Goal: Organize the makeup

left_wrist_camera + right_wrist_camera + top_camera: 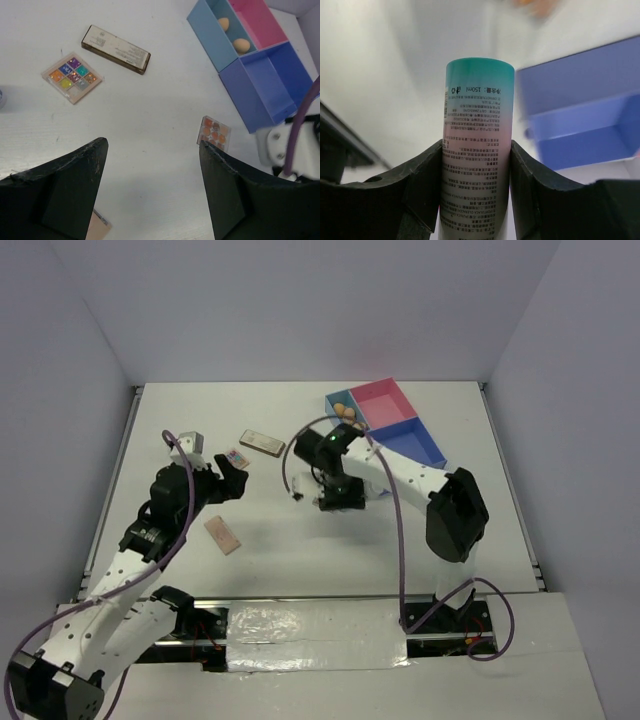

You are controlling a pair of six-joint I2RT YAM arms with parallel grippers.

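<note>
My right gripper (477, 150) is shut on a small bottle (477, 100) with a teal end, pink label and fine print; it sits mid-table (340, 492), left of the tray. My left gripper (152, 146) is open and empty above bare table (234, 478). A multicolour palette (72, 77) and a brown-gold palette (116, 49) lie ahead of it; both show in the top view (233, 456) (262, 443). A small orange-pan palette (215, 134) lies by my left gripper's right finger. A pinkish palette (223, 535) lies nearer. Two tan sponges (223, 23) (241, 45) lie in the tray's light-blue compartment.
The blue-and-pink divided tray (412, 438) stands at the back right, angled; its dark-blue compartment (580, 112) shows blurred behind the bottle. Grey walls close the table's back and sides. A purple cable (290, 455) loops from the right arm.
</note>
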